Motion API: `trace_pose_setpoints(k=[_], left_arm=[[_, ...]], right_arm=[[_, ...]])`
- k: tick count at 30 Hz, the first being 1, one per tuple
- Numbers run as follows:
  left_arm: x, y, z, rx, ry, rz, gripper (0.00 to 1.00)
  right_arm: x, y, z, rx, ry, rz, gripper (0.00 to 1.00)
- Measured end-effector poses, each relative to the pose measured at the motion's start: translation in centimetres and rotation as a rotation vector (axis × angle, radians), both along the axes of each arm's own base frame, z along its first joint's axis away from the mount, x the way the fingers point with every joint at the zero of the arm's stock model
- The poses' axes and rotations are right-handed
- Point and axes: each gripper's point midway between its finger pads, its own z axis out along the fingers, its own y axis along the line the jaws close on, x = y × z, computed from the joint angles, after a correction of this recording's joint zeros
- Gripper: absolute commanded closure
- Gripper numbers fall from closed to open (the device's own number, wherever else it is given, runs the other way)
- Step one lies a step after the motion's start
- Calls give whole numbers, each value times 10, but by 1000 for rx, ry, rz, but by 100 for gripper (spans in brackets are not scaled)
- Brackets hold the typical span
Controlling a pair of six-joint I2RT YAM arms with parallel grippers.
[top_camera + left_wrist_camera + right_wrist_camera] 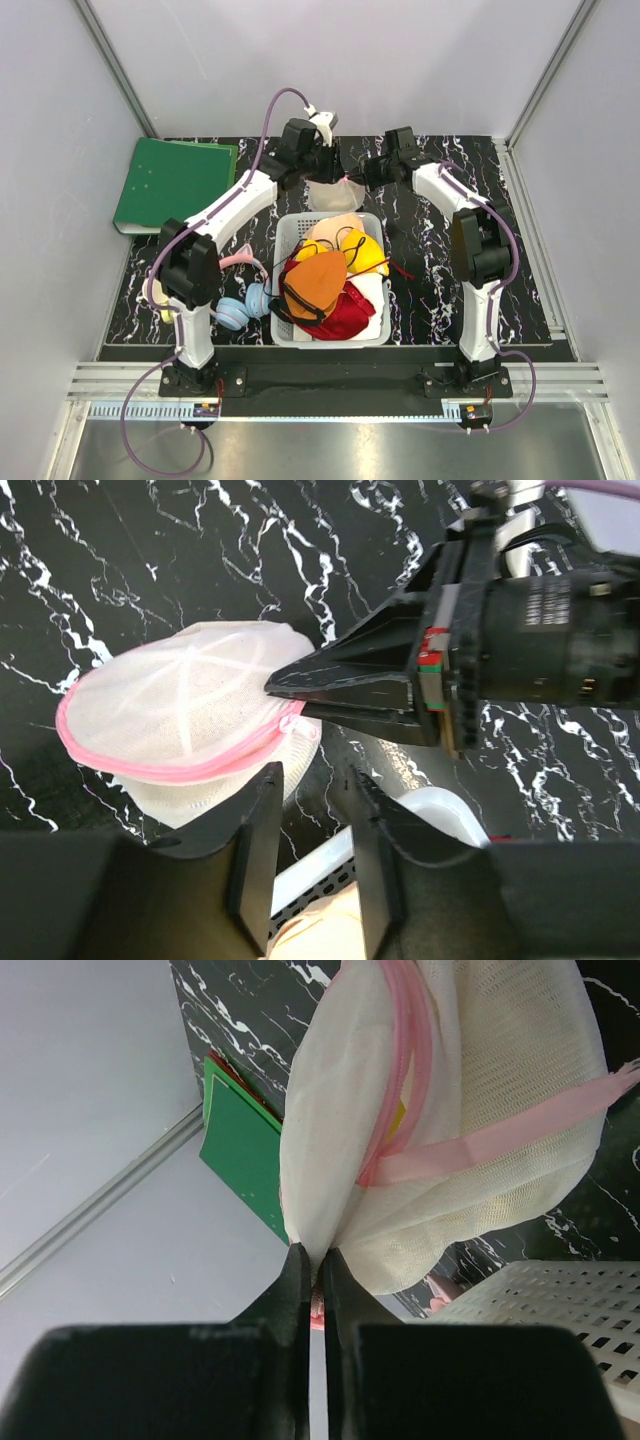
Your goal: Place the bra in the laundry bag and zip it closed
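Note:
The laundry bag (pixel 333 192), a white mesh pouch with a pink zipper rim, hangs between my two grippers behind the basket. My right gripper (pixel 312 1253) is shut on the bag's edge (pixel 330 1160), pinching the mesh beside the zipper; its fingers (pixel 330 685) reach in from the right in the left wrist view. My left gripper (pixel 315 780) stands open just beside the bag (pixel 185 710) with nothing between its fingers. The bra shows only as a sliver of yellow (pixel 398 1120) in a gap of the pink zipper. From above, the left gripper (pixel 322 172) and the right gripper (pixel 352 182) flank the bag.
A white plastic basket (pixel 290 335) in the middle holds an orange bra (pixel 315 280), a red one and a yellow one with black straps (pixel 365 255). Its corner (pixel 440 810) lies under my left gripper. A green folder (pixel 170 185) lies back left. Blue cups (pixel 240 305) lie left of the basket.

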Motion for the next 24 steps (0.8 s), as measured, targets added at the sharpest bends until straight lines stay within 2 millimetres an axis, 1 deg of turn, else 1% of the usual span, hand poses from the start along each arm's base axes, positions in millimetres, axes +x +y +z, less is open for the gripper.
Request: trace_pose_setpoints(k=[6, 9, 12, 14, 15, 18, 24], left_arm=[[-1, -8, -26, 25, 56, 25, 60], [-5, -13, -36, 33, 86, 39, 64], [-6, -18, -39, 28, 103, 54, 69], [-3, -22, -40, 21, 108, 68, 69], [-1, -24, -40, 19, 109, 75, 66], [4, -25, -42, 21, 124, 100, 63], [10, -23, -47, 31, 153, 145, 63]], right_arm=[[2, -1, 5, -15, 12, -34, 100], [3, 2, 9, -15, 10, -42, 100], [3, 4, 12, -14, 6, -44, 100], [3, 6, 13, -13, 7, -43, 100], [2, 7, 13, -13, 7, -43, 100], [3, 5, 12, -20, 10, -54, 100], [5, 3, 12, -23, 10, -67, 100]])
